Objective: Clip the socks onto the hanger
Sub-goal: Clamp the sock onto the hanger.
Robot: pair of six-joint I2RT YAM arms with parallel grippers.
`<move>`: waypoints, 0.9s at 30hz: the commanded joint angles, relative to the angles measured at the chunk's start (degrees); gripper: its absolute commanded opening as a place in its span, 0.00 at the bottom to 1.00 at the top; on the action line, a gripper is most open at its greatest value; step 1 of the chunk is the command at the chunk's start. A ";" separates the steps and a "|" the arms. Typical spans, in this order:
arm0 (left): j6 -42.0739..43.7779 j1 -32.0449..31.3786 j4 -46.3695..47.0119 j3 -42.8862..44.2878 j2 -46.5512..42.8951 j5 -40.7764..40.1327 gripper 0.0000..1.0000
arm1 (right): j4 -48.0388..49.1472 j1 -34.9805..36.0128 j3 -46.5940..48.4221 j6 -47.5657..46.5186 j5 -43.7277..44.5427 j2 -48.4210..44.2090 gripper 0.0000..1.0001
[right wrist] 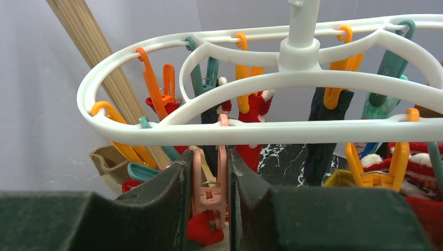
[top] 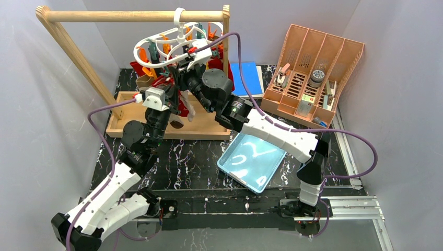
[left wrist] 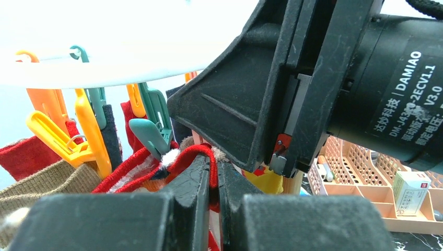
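Pinching red sock (left wrist: 190,152), left claw (left wrist: 214,168); right claw (right wrist: 210,163) squeezes a pink clip (right wrist: 208,196) just above.

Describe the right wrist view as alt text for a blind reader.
The right claw pinches a pink clip hanging from the white hanger. Other orange and teal clips hold red and navy socks; a wooden pole slants behind at left.

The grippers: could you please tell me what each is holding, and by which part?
Left gripper pinches a red sock by its edge; right gripper squeezes a pink clip of the hanger by its sides.
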 commanded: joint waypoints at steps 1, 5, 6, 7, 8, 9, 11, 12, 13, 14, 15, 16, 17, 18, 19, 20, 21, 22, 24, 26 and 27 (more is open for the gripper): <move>0.89 -0.04 4.32 2.86 -1.00 -0.08 0.00 | -1.26 -0.05 -0.84 0.70 -0.04 -2.67 0.01; 1.28 -0.04 4.16 2.20 -1.99 -1.05 0.00 | -1.62 0.00 -1.02 1.29 -0.12 -2.97 0.01; 1.39 -0.04 3.92 2.17 -2.16 -1.06 0.00 | -1.70 -0.02 -1.04 1.42 -0.21 -2.99 0.01; 1.40 -0.04 3.54 2.19 -2.19 -1.01 0.00 | -1.79 -0.01 -1.08 1.50 -0.36 -3.08 0.01; 1.48 -0.04 3.27 2.17 -2.22 -0.95 0.00 | -2.00 -0.07 -1.01 1.68 -0.68 -3.20 0.01; 1.49 -0.04 3.08 2.19 -2.36 -0.82 0.00 | -2.13 -0.06 -1.00 1.76 -0.95 -3.24 0.08; 1.49 -0.04 2.50 2.25 -2.40 -0.58 0.00 | -2.31 -0.01 -1.00 2.03 -1.55 -3.55 0.23; 1.56 -0.04 2.25 2.27 -2.48 -0.53 0.00 | -2.40 -0.04 -1.12 2.30 -1.67 -3.81 0.30; 1.58 -0.04 1.99 2.28 -2.50 -0.38 0.00 | -2.43 -0.01 -1.11 2.45 -1.91 -4.07 0.36; 1.63 -0.04 1.77 2.25 -2.57 -0.31 0.00 | -2.43 0.00 -1.20 2.43 -1.79 -4.30 0.41; 1.66 -0.04 1.61 2.27 -2.59 -0.27 0.00 | -2.43 -0.02 -1.30 2.46 -1.75 -4.50 0.45; 1.67 -0.04 1.51 2.28 -2.58 -0.22 0.00 | -2.47 -0.04 -1.20 2.60 -1.69 -4.70 0.48; 1.68 -0.04 1.36 2.35 -2.58 -0.14 0.00 | -2.63 0.00 -1.18 2.71 -1.68 -4.86 0.51; 1.67 -0.04 1.25 2.35 -2.58 -0.05 0.00 | -2.80 0.00 -1.06 2.95 -1.61 -5.09 0.53; 1.67 -0.04 1.08 2.40 -2.58 0.10 0.00 | -2.98 0.00 -1.06 3.09 -1.67 -5.33 0.56; 1.67 -0.04 0.98 2.51 -2.56 0.21 0.00 | -3.08 -0.01 -1.12 3.30 -1.68 -5.64 0.59; 1.67 -0.04 0.86 2.58 -2.51 0.29 0.00 | -3.17 -0.01 -1.17 3.61 -1.68 -6.03 0.62; 1.67 -0.04 0.73 2.67 -2.46 0.42 0.00 | -3.26 -0.02 -1.26 3.84 -1.68 -6.32 0.65; 1.67 -0.04 0.44 2.84 -2.34 0.48 0.00 | -3.62 0.00 -1.37 4.50 -1.55 -7.03 0.69; 1.67 -0.04 0.11 3.04 -2.33 0.59 0.00 | -4.50 -0.06 -1.18 5.30 -1.54 -7.84 0.74; 1.74 -0.02 -0.17 3.11 -2.36 0.68 0.00 | -4.87 -0.06 -1.33 5.64 -1.63 -8.48 0.78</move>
